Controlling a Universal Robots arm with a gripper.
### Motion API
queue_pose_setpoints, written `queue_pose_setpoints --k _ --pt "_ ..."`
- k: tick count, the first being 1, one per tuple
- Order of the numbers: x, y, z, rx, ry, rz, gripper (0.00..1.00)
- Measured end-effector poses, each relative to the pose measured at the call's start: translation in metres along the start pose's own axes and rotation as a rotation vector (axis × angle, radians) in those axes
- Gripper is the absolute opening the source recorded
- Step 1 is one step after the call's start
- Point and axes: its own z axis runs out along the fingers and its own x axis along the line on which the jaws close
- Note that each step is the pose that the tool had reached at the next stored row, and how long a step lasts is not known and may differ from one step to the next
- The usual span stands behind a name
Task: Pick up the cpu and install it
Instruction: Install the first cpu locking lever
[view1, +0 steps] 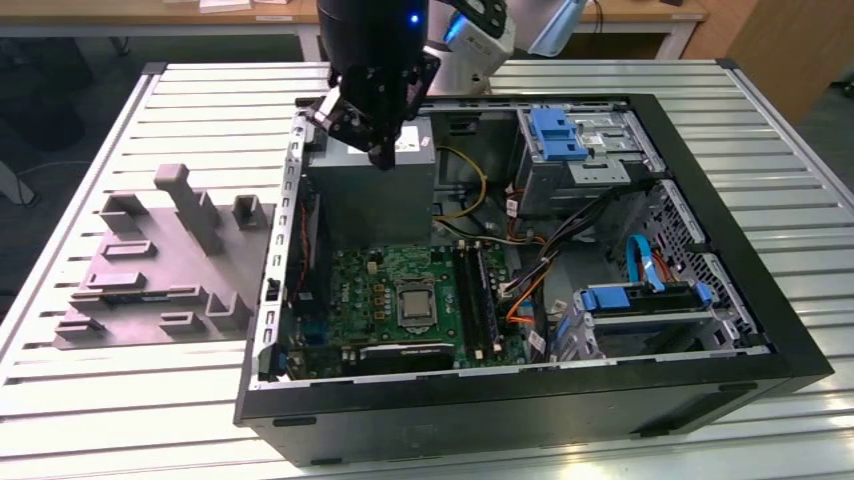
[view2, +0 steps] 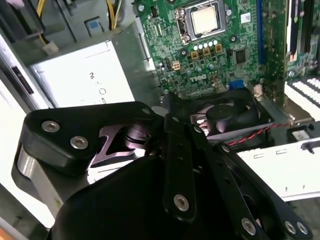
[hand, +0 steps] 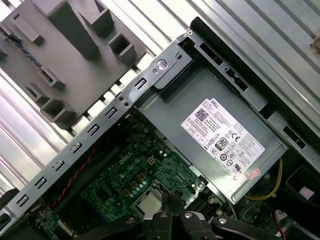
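Nearest the exterior camera, the open computer case (view1: 534, 420) lies on the slatted table (view1: 134, 400), its motherboard (view1: 387, 300) facing up. At the board's centre the cpu (view1: 415, 301) already sits within the metal-framed socket (view1: 415, 322), its pale top also visible in the second wrist view (view2: 205, 20). Farther back, the hand (view1: 383, 150) hovers above the grey power supply (view1: 367, 205); it is closed. Judging by this, placement looks done. Case walls, cables (view1: 534, 270) and drive bays (view1: 574, 150) crowd the socket, leaving approach room mainly from above.
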Motion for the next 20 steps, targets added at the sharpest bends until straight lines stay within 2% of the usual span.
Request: queue_pose_setpoints --k 5,13,16,20 --pt "0.0001 -0.0001 0.0031 -0.002 0.0037 -0.085 0.11" --pt "0.0093 -0.01 0.0063 -0.0022 0.0039 -0.091 0.11" --pt "0.0099 -0.0119 0.0083 -0.0023 0.0039 -0.096 0.11" --pt "0.0092 -0.0129 0.0112 -0.0031 0.0054 -0.128 0.11"
